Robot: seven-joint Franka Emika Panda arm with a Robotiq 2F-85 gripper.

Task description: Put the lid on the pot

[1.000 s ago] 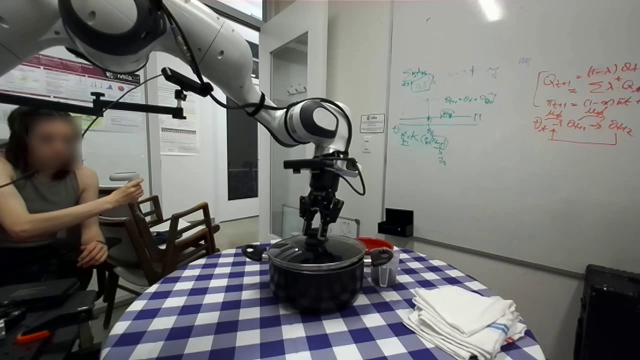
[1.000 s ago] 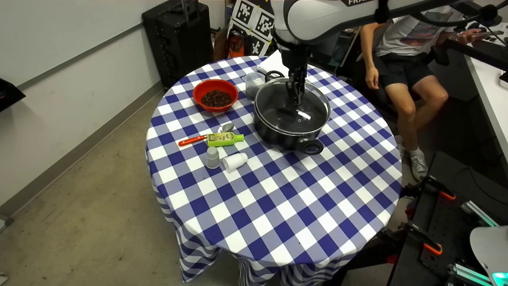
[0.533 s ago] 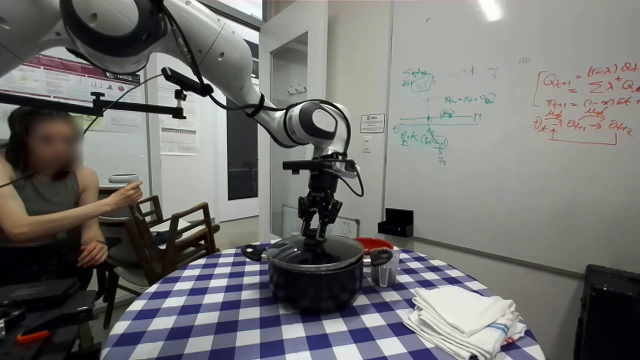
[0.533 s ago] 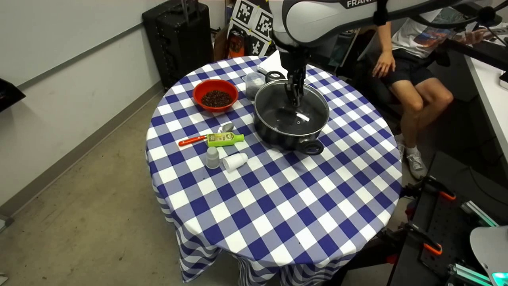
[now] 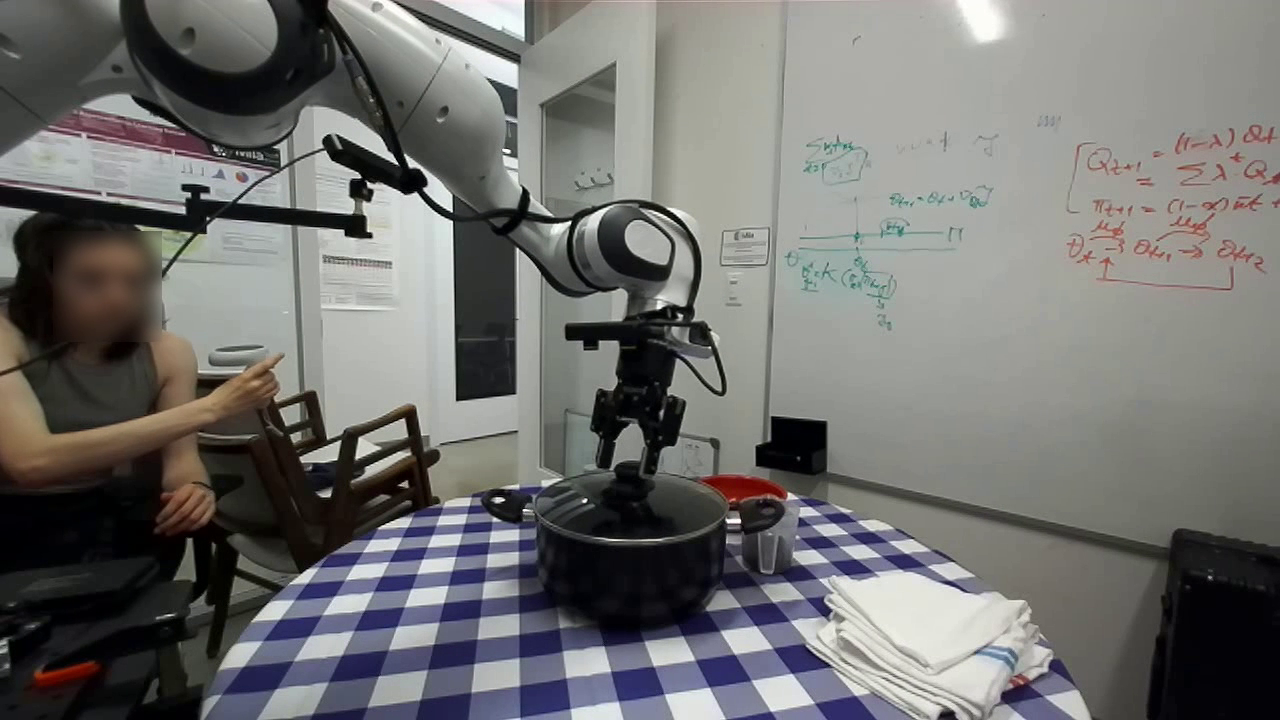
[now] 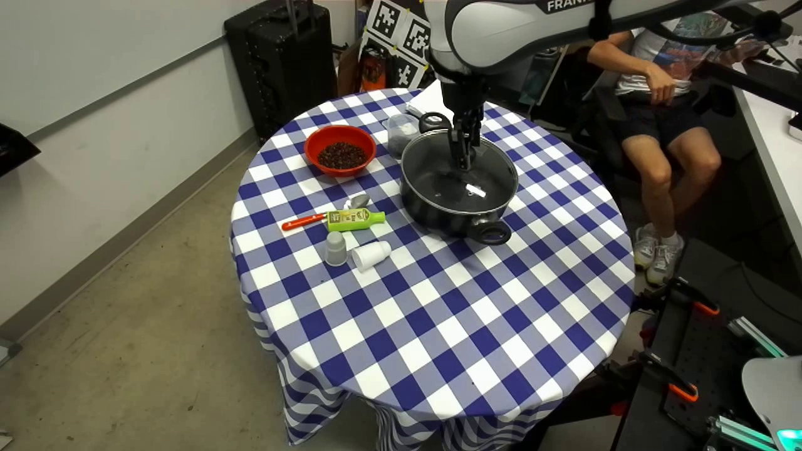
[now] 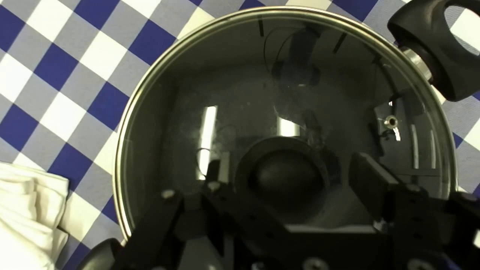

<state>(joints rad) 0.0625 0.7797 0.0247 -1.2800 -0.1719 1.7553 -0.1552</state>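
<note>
In an exterior view the arm (image 5: 455, 125) spans the upper left of the frame, slopes down toward the centre and turns, so the hand (image 5: 627, 468) points straight down near the middle. In an exterior view the arm (image 6: 501, 37) comes in across the top right, and the hand hangs downward a little right of centre.

The hand is released: its two fingers (image 7: 371, 172) are spread well apart, one on each side of the knob (image 7: 287, 176) of the lid (image 7: 262, 93). In the wrist view a strip of the lid's glass shows between each finger and the knob. Whether the fingers touch the glass I cannot tell.

In both exterior views the lid lies level on the pot (image 5: 630, 580), covering its mouth. The lid fills much of the wrist view, with a handle (image 7: 450, 71) at the upper right.

On the tabletop (image 6: 451, 332), towels (image 5: 925, 640) lie at the lower right in an exterior view; in an exterior view a bowl (image 6: 329, 134) and a bottle (image 6: 354, 219) are left of the pot.
</note>
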